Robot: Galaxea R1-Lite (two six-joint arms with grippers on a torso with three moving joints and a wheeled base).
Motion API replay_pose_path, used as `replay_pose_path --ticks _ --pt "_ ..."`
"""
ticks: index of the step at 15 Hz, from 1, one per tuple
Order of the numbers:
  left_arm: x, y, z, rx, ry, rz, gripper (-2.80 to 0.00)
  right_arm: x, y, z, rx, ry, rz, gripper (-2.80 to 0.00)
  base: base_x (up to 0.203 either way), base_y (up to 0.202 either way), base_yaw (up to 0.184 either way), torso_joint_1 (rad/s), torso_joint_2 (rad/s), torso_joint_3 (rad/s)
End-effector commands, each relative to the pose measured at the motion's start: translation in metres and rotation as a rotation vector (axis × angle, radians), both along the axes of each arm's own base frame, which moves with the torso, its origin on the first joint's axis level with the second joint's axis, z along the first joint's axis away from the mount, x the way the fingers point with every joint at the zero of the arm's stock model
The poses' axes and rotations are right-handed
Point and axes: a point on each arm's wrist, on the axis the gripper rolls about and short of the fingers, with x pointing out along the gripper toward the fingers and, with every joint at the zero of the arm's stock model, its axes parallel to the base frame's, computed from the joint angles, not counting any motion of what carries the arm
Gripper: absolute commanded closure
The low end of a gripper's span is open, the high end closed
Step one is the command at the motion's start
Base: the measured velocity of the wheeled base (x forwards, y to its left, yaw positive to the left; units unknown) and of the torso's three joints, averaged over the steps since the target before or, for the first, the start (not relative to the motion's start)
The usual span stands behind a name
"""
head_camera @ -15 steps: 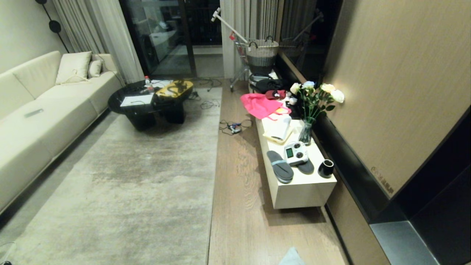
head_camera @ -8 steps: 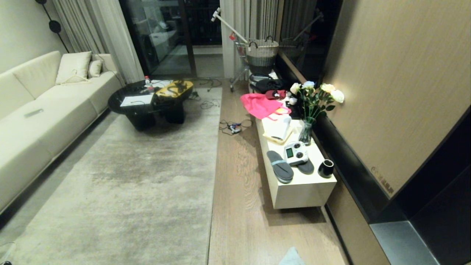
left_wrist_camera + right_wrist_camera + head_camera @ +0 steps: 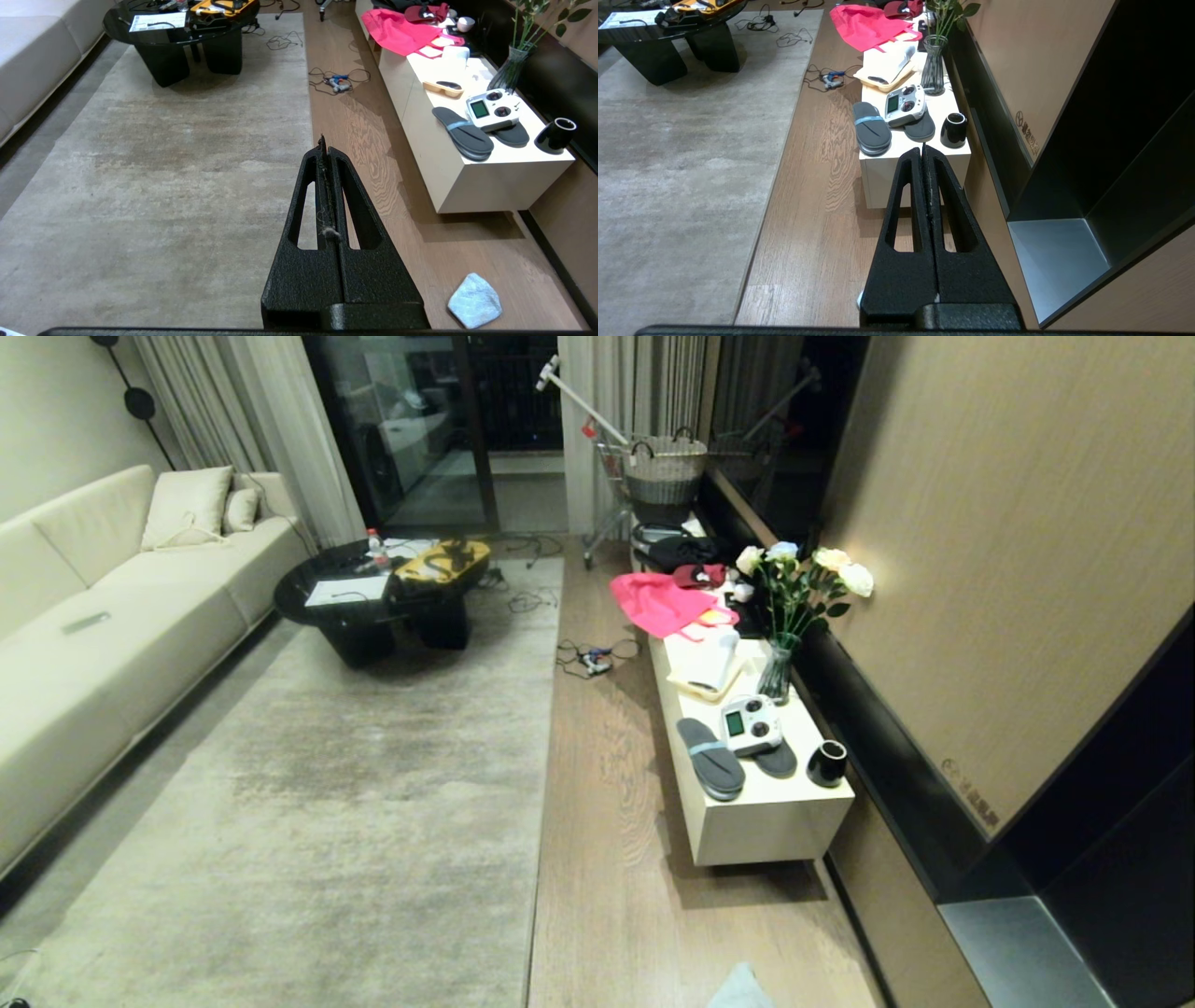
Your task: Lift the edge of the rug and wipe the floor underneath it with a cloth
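Observation:
The rug edge (image 3: 541,803) runs straight away from me, lying flat on the wood-plank floor (image 3: 607,859). The pale blue-green cloth (image 3: 742,991) lies on the floor at the near bottom of the head view, right of the rug. In the left wrist view the cloth (image 3: 475,301) rests right of my left gripper (image 3: 322,140), which is shut and empty apart from a lint tuft, held above the rug edge (image 3: 310,116). My right gripper (image 3: 922,149) is shut and empty above the floor near the cabinet. Neither arm shows in the head view.
A low cream cabinet (image 3: 766,821) with slippers, a controller, a black cup and a vase lines the right wall. Tangled cables (image 3: 593,658) lie on the floor further ahead. A black coffee table (image 3: 373,607) stands on the rug's far end, with a sofa (image 3: 93,644) on the left.

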Motion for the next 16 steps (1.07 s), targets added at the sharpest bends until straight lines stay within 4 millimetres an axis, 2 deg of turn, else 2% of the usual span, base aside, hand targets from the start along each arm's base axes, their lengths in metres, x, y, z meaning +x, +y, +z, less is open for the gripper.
replay_pose_path --ticks 1,16 --pt "0.0001 0.0000 0.0001 0.000 0.001 0.000 0.00 0.0001 0.0000 0.0000 -0.003 0.002 0.001 0.00 0.000 0.000 0.000 0.000 0.00 0.000" --pt "0.0001 0.0000 0.0001 -0.001 0.001 0.000 0.00 0.0001 0.0000 0.0000 0.006 0.002 0.001 0.00 0.000 0.000 0.000 0.000 0.00 0.000"
